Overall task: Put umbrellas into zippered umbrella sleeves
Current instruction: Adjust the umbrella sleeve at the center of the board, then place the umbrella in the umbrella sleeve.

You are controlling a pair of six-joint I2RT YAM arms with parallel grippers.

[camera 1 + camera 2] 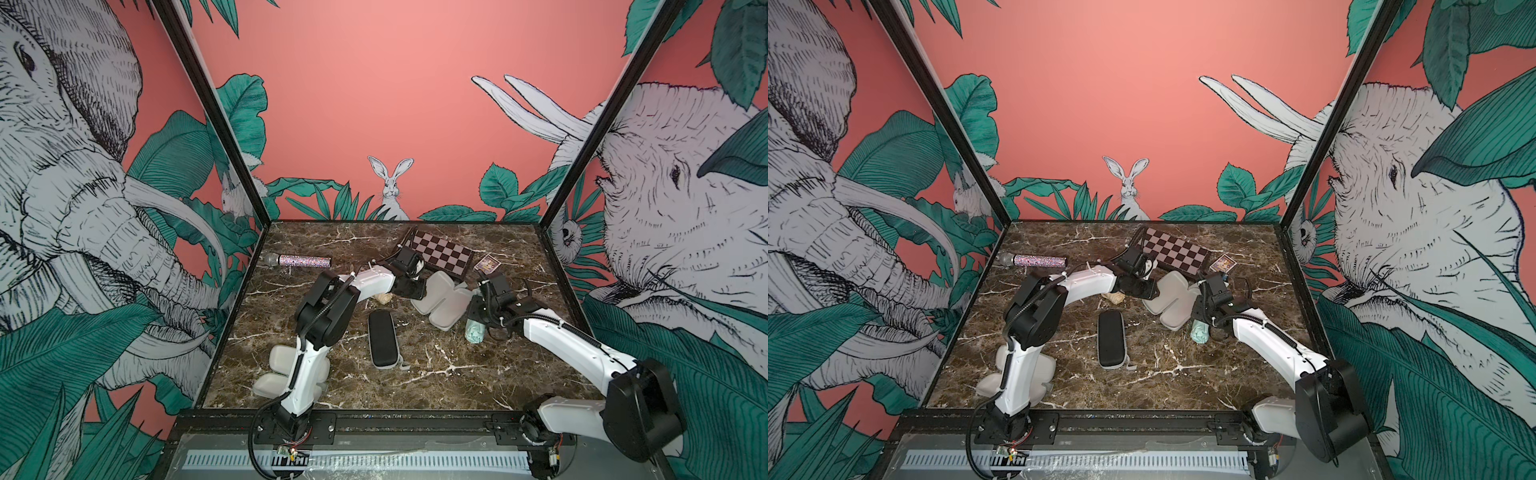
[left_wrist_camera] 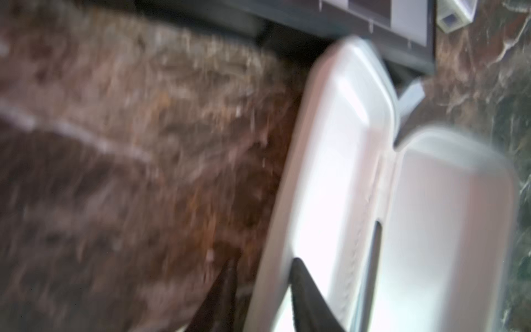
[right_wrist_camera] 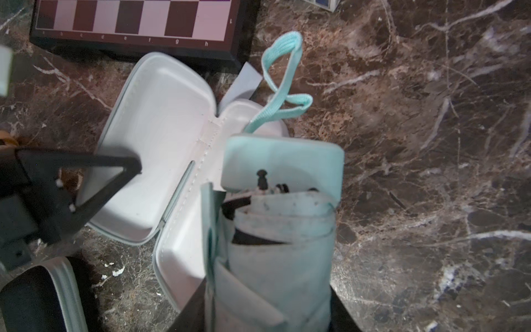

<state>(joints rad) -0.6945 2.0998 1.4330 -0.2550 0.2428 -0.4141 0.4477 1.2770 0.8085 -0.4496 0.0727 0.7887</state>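
Mint-green umbrella (image 3: 281,258), probably light and soft, best held around its fabric roll, as right gripper (image 3: 267,314) clamps it; left gripper (image 2: 264,261) straddles rim of open sleeve (image 3: 155,129), closure unclear.

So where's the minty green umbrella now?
The right gripper holds the mint green umbrella, seen in both top views at the right side of the table, beside the open pale case.

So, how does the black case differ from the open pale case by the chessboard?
The black case is shut; the pale case lies spread open, inside up. The black case lies alone; the pale case has the left gripper astride its rim. Both are oblong with rounded ends.
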